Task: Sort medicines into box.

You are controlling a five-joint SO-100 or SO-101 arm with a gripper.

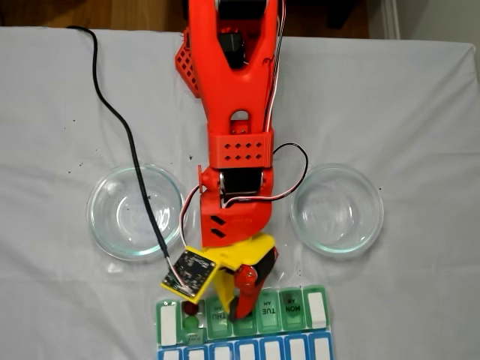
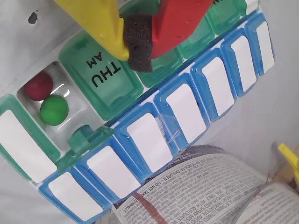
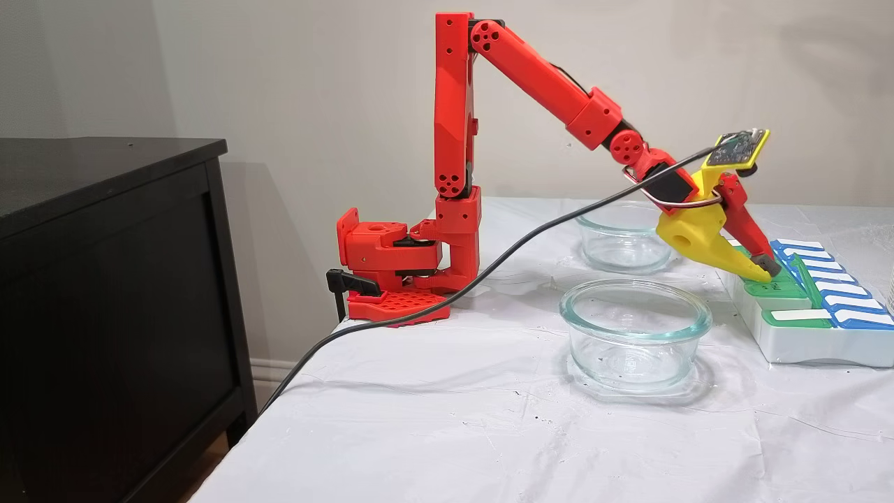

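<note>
**Since the jaws are pinched shut with nothing in them, looks like a drop just got made**

While the gripper hangs right over the green WED lid, its yellow finger and red finger sit pressed onto the dark foam pad between them. So narrow, basically closed, and I can't see a ball caught in there. In the side fixed view the tips are down at the lids, touching or just above, can't tell which.

Going outward: the one open compartment is just beside the THU lid, on its left in the wrist view, and it holds a red ball and a green ball, touching each other. That puts the medicines off to the side of the fingers, not under them. The rest of the pill box has its green lids down and the blue row shut too.

Further out, the two glass dishes, one and the other in the top-down fixed view, look empty to me, bar some black specks in the first.

My guess on the step: a placing is over or nearly, with more balls maybe owed but none visible to fetch. Next move calls for lifting straight up clear of the lids without snagging one, then opening up.

There's also a printed page past the box edge in the wrist view.
</note>
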